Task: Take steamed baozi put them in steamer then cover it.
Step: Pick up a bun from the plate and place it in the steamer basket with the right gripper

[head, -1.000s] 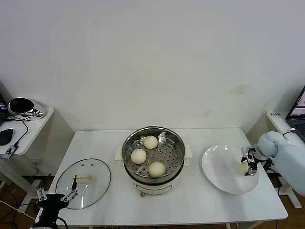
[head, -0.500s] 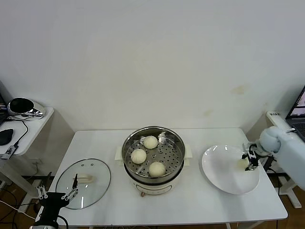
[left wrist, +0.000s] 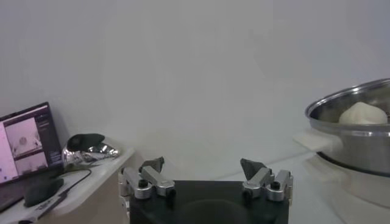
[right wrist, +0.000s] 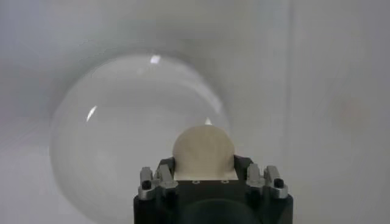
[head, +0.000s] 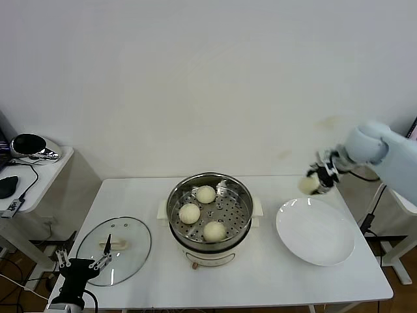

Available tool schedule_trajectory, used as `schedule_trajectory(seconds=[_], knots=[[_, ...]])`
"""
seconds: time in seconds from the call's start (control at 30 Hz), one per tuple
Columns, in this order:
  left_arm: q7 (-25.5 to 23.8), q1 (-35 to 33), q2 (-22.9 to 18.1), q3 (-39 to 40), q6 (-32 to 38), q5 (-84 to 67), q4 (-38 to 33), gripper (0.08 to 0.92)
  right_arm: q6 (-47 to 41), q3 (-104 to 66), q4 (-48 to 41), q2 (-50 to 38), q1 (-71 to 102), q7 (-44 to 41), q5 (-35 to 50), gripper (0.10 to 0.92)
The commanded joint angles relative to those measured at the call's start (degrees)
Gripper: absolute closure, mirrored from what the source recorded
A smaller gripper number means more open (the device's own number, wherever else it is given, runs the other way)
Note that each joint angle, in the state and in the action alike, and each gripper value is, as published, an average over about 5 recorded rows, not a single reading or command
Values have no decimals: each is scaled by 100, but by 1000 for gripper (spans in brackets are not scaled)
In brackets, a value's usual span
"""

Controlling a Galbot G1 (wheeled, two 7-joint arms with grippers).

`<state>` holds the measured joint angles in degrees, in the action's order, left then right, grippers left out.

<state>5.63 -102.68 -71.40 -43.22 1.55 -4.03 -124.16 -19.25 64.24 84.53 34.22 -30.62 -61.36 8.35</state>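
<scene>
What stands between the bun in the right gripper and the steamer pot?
Nothing visible: the right gripper holds the round cream-white bun above the table, and the shiny steel steamer pot is uncovered. The clear glass lid lies aside.

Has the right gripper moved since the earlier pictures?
Yes. The right gripper, holding a baozi, rose off the white plate and now hangs above its far rim.

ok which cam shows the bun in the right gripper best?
Right wrist view: the held baozi fills the centre between the right gripper fingers. Head view shows it small and distant. Left wrist view misses it.
</scene>
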Motion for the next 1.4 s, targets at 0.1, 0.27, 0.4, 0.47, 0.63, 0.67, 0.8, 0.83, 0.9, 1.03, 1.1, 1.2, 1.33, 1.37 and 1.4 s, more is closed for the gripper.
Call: schedule_trajectory(seconds=[0.1,0.27,0.4,0.47,0.63,0.67,0.8,0.83,0.9,1.03,1.1,1.2,1.33,1.37,1.4], knots=[[5,17,-21,16,14,3,0,177,-1380,1786,1065,1405,-1921,875,2569,415],[14,-37,-49,-21,43,-1,-15,177,-1682,1677,800,2068,-1405,1182,2762,414],[17,-69,-70,-49,52,-1,-71,177,-1824,1615,449,2469,-971,1355,2707,414],[17,-76,-81,-56,50,0,-104,177,-1910,1575,232,2633,-783,1434,2688,414],[17,-68,-88,-67,47,-2,-109,177,-2064,1500,-121,2810,-419,1537,2632,414],[18,-65,-86,-69,47,-3,-101,177,-2090,1493,-149,2818,-355,1551,2617,414],[19,-44,-78,-72,44,-7,-69,177,-2176,1475,-178,2826,-149,1575,2550,414],[18,-36,-78,-69,43,-7,-62,177,-2192,1468,-185,2826,-106,1577,2532,414],[16,-22,-80,-61,40,-5,-53,177,-2217,1457,-203,2821,-32,1578,2499,414],[14,-18,-77,-53,38,-4,-47,177,-2233,1450,-200,2780,73,1571,2441,414],[14,-18,-72,-53,39,-5,-42,177,-2233,1443,-192,2751,108,1563,2411,414],[12,-15,-68,-47,40,-4,-41,177,-2232,1434,-193,2721,140,1561,2376,414],[10,-6,-74,-35,39,-2,-48,177,-2232,1409,-202,2701,180,1588,2319,414],[9,-6,-75,-33,39,-2,-50,177,-2233,1393,-202,2696,186,1608,2308,414],[9,-6,-75,-32,39,-2,-51,177,-2233,1379,-200,2692,188,1628,2300,413]])
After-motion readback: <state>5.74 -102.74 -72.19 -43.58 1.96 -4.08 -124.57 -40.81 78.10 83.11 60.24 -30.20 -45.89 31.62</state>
